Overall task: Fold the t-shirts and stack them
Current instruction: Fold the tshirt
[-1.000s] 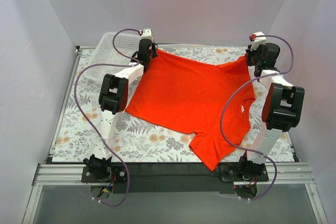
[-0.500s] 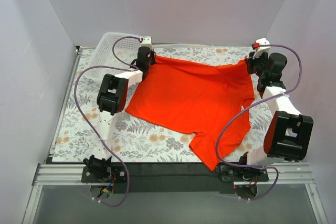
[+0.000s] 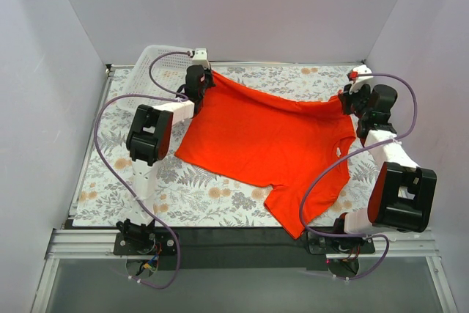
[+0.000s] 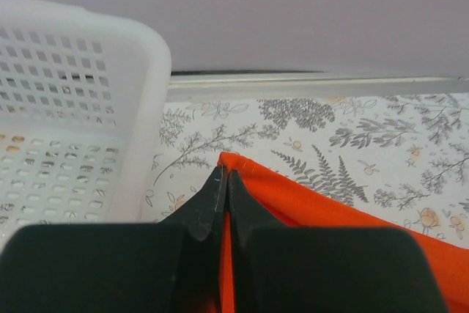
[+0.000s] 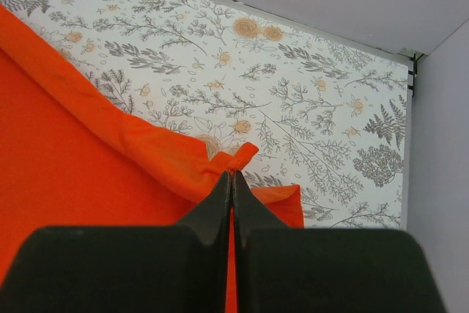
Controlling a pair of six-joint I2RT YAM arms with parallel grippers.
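Top external view: the orange-red t-shirt (image 3: 271,137) is lying on the bench (image 3: 198,196), its far edge stretching between the left gripper (image 3: 208,78) and right gripper (image 3: 345,98), each clamping one corner.

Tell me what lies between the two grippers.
The orange-red t-shirt, its far edge strung from the left gripper to the right gripper; top view shows it.

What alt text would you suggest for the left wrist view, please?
The left hand is shut on a corner of the orange t-shirt over a floral tablecloth; a white mesh basket stands just to its left.
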